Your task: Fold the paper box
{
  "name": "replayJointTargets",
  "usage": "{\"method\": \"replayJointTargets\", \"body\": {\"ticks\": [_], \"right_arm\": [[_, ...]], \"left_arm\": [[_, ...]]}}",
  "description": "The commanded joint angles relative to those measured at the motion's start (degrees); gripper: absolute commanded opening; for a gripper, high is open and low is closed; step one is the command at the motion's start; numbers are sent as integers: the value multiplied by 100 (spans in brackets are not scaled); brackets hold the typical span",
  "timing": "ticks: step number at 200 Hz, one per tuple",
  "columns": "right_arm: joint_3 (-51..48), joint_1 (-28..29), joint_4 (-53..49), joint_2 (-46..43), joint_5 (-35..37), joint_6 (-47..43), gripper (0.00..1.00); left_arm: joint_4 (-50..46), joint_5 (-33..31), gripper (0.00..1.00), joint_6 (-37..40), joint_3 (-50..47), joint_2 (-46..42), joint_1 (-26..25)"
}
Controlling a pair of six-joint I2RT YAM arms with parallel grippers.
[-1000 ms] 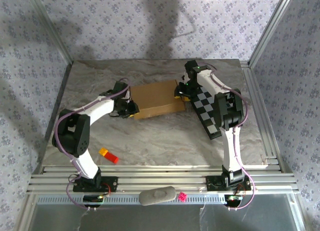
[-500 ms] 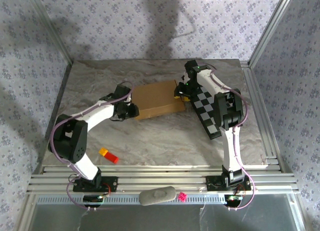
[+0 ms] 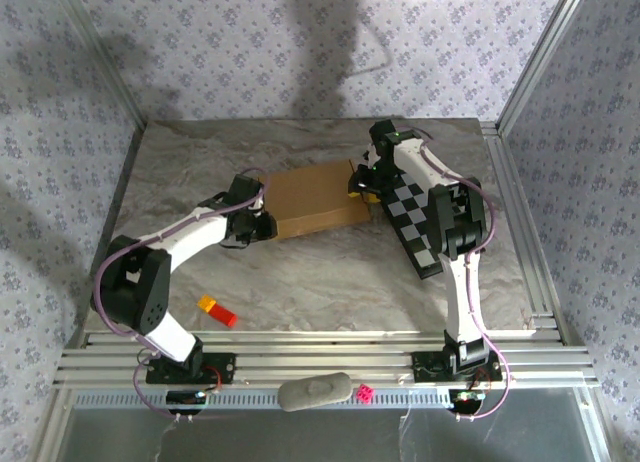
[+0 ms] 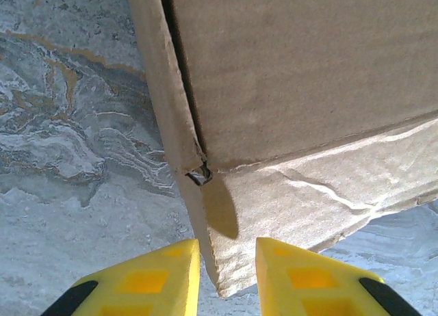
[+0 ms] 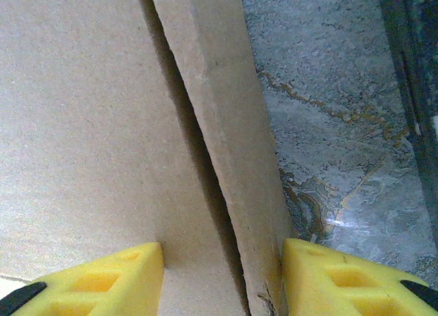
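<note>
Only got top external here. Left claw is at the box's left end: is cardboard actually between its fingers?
Observer: Yes. On left wrist, the left claw straddles a corner of the paper box, jaws apart, apparently not clamped.
Operator: That corner closed up?
Observer: No. A small dark hole shows where the two walls meet.
Operator: Right claw end?
Observer: On right wrist, the right claw straddles the side wall, and a dark slit separates that wall from the top panel.
</note>
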Motion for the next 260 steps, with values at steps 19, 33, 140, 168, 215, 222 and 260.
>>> {"method": "replayJointTargets", "body": {"ticks": [19, 33, 140, 168, 215, 222, 260], "right_arm": [[141, -16, -201, 180, -11, 21, 50], [137, -17, -200, 180, -15, 12, 50], [431, -29, -508, 413, -85, -23, 46], [431, -30, -531, 443, -120, -23, 45], [440, -34, -548, 460, -135, -40, 44], [432, -35, -549, 461, -137, -47, 44], [443, -36, -562, 452, -147, -58, 44]], "left_arm": [[24, -125, 25, 82, -78, -162, -53], [43, -116, 23, 82, -66, -103, -53], [-8, -623, 18, 395, 115, 256, -133], [-59, -901, 17, 486, 150, 304, -168], [-252, -1386, 12, 557, 347, 487, -338], [-303, -1471, 10, 561, 395, 517, -369], [-534, -1768, 3, 556, 576, 638, -509]]}}
